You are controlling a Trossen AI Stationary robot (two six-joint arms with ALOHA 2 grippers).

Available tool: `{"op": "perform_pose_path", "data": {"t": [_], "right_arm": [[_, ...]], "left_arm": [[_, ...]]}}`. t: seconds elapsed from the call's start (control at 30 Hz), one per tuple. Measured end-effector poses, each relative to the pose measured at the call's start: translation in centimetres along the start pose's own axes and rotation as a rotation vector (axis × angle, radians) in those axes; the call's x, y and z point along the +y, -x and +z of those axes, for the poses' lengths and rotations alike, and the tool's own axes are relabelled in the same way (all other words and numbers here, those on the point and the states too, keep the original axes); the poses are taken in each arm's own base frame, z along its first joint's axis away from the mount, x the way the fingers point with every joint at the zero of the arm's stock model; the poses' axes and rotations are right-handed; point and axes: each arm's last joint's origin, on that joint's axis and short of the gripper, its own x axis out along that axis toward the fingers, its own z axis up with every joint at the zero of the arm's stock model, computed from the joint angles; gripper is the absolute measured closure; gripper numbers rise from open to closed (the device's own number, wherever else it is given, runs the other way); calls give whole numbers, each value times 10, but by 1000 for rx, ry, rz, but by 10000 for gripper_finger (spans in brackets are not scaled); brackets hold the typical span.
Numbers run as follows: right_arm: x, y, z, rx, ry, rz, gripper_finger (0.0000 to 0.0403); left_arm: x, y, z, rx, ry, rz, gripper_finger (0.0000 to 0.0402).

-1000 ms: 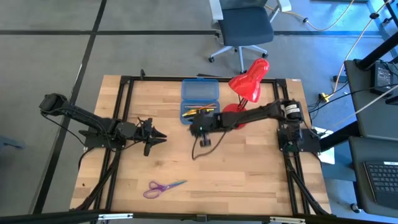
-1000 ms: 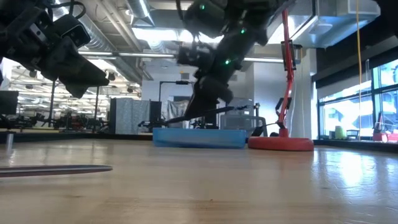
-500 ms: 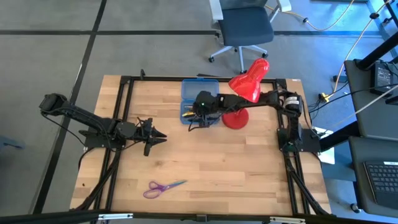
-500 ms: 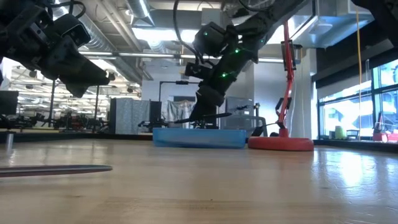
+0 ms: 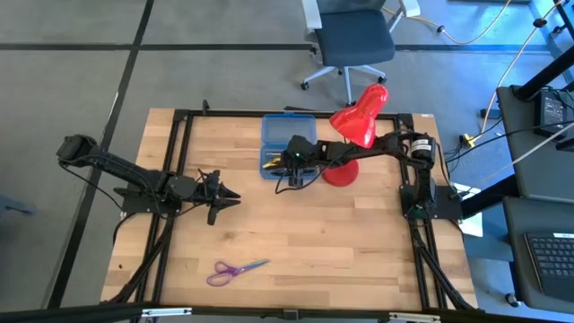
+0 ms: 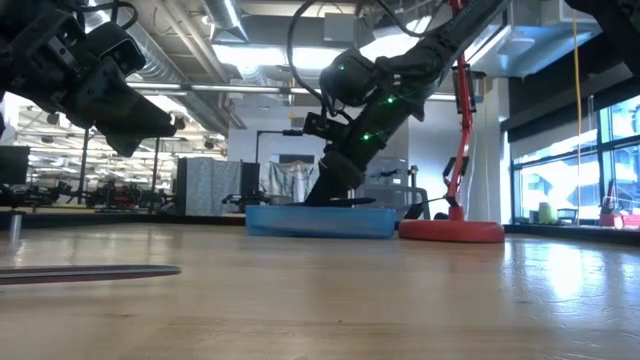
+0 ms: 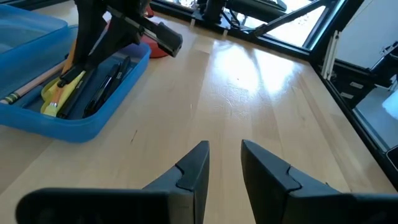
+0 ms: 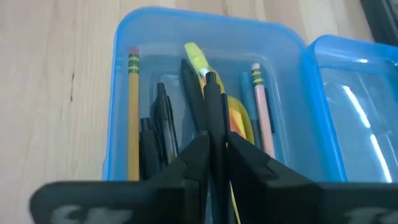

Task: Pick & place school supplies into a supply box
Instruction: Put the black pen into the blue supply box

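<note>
The supply box is a translucent blue case, lid open, lying flat near the table's far edge. Its tray holds pencils, black pens and yellow and orange pieces. My right gripper reaches in from the table's right, hangs low over the tray and is shut on a black pen. My left gripper hovers open over the table's left middle, touching nothing. The purple-handled scissors lie flat near the near edge, also seen in the low view. My right gripper pinches the black pen between its two fingers, the shaft running along them and sticking out ahead. It comes slanting down from the table's right. The pen's free end is over the supplies in the tray; whether it rests on them I cannot tell.
A red desk lamp stands right of the box, its base beside the tray and its head above the right arm. An office chair stands beyond the far edge. Bare wood spreads over the table's middle and near right.
My right gripper carried the black pen from over the table's middle toward the far edge, over the box. It then tipped downward and came low into the tray. The left arm, the scissors and the box kept still.
</note>
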Motion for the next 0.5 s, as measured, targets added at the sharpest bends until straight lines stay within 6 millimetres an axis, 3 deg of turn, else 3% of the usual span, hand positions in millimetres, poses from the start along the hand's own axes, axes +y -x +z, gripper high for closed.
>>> {"op": "perform_pose_path", "data": {"t": [0.5], "right_arm": [[0,0,-1,1,5,0,347]], "left_arm": [[-1,0,0,7,9,-27,315]]}}
